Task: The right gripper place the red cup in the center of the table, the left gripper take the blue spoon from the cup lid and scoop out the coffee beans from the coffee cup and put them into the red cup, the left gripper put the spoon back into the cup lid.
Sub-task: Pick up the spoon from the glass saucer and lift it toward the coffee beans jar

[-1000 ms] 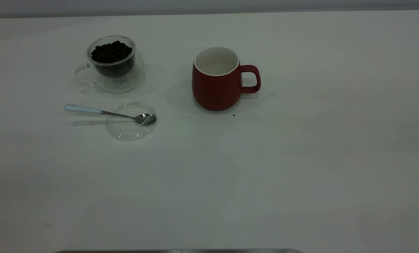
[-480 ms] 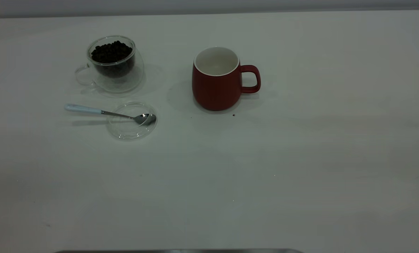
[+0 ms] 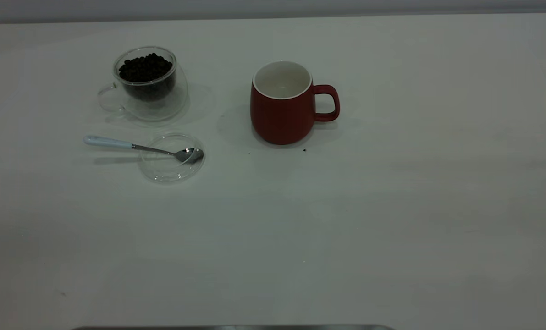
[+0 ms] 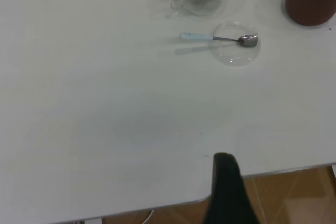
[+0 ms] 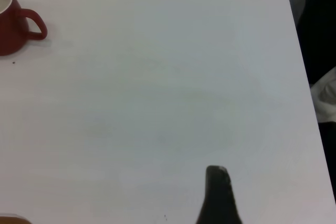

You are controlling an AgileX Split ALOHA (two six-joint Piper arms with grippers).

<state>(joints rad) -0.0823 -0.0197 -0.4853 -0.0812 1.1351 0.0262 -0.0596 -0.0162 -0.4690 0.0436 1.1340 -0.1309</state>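
— Where are the claws?

— The left gripper point(image 4: 227, 182) shows only as one black tip in the left wrist view, above the near edge of the table point(image 3: 392, 206). I cannot tell if it is spread or pressed together. It is well apart from everything. The right gripper point(image 5: 218, 190) is the same: one dark tip over bare table, far from the cup, and I cannot tell how it stands. Neither arm shows in the exterior view.

— What is nearest to the left claw?

— In the exterior view, the cup lid point(image 3: 172, 158) lies at about 9 o'clock on the table. The blue spoon point(image 3: 135, 146) rests with its shiny bowl in the lid and its pale handle sticking out toward 9 o'clock.

— And past that?

— The coffee cup point(image 3: 146, 85) stands at about 11 o'clock, just behind the lid, full of coffee beans point(image 3: 144, 68).

— Where is the red cup?

— The red cup point(image 3: 282, 107) stands upright near the middle, a bit toward 12 o'clock. Its handle points to 3 o'clock. A tiny dark crumb point(image 3: 304, 150) lies just in front of it.
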